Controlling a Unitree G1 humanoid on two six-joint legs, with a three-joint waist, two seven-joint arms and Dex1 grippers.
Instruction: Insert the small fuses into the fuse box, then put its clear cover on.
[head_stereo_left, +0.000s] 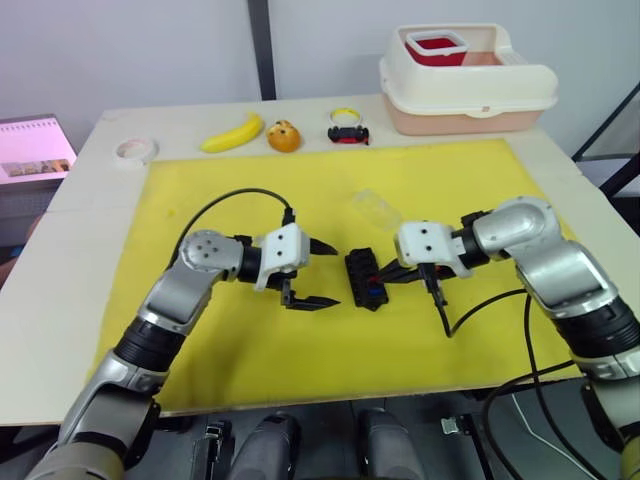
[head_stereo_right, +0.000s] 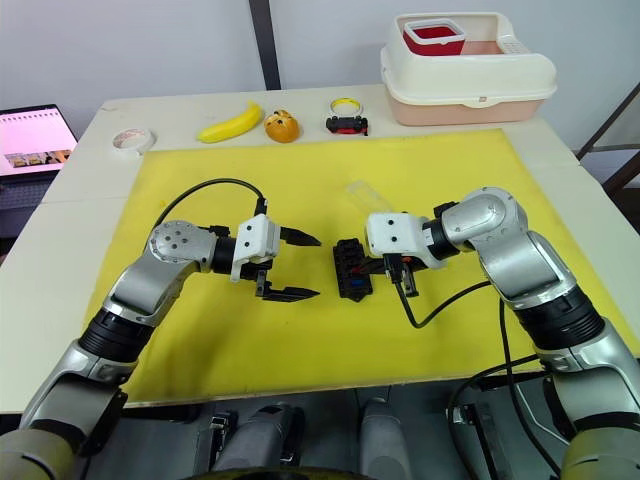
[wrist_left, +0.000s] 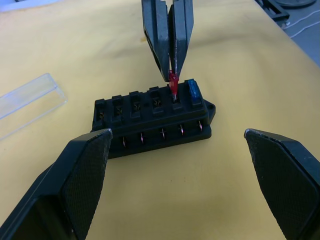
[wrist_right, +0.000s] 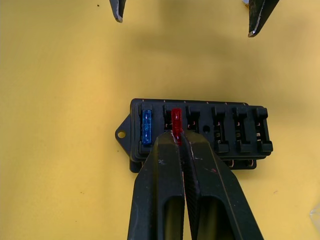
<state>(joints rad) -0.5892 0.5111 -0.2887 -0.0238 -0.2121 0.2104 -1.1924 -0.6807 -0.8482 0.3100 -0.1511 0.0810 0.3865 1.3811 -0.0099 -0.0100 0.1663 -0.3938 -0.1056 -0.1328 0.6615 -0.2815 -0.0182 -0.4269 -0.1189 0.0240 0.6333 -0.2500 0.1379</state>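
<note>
We see our right end effector (wrist_right: 176, 139) pinching a red fuse (wrist_right: 176, 120) upright over a slot beside the seated blue fuse (wrist_right: 146, 126). The fuse box (head_stereo_left: 366, 279) lies lengthwise away from us on the yellow mat (head_stereo_left: 300, 180). Our left end effector (head_stereo_left: 318, 274) is spread wide nearby. The clear cover (wrist_left: 27, 102) lies on the mat.

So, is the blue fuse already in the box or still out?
In. The blue fuse sits seated in the end slot of the fuse box, beside the red fuse.
</note>
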